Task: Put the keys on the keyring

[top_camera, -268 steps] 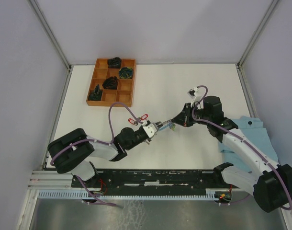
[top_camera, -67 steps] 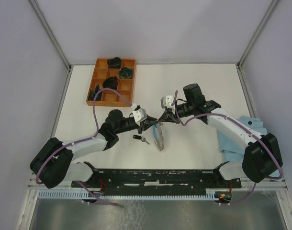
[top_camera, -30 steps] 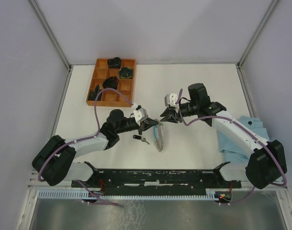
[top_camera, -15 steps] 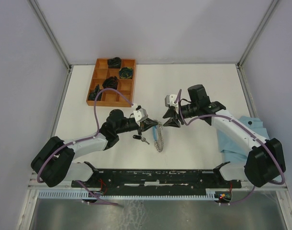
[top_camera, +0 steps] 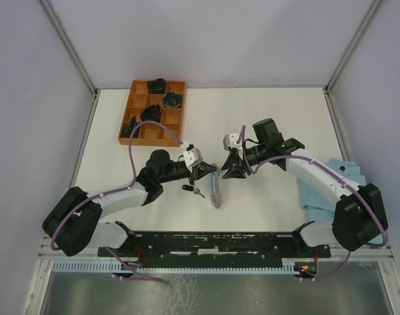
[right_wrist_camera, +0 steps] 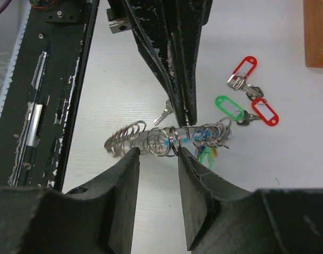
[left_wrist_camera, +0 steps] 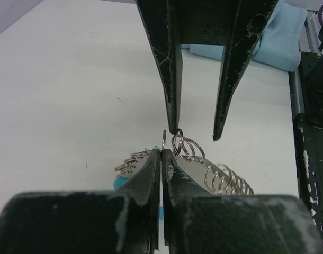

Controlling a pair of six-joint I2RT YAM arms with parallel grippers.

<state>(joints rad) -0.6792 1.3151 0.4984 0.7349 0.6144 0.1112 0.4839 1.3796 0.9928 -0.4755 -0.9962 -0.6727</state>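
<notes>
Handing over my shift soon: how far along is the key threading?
Done: some small rings and a green tag already seem to hang on the keyring. In hand: the left gripper is shut on the keyring; the open right gripper straddles a ring beside it. Left: two red-tagged keys, a green-tagged key and a black-tagged key lie loose on the table.

no text seems readable anywhere.

A white surface [top_camera: 279, 118] spreads out in front of me. Toward its far left corner sits a wooden tray [top_camera: 175, 117] divided into small compartments, several holding dark bundles [top_camera: 151, 113]. A light-blue cloth [top_camera: 313, 195] lies at my right edge.
</notes>
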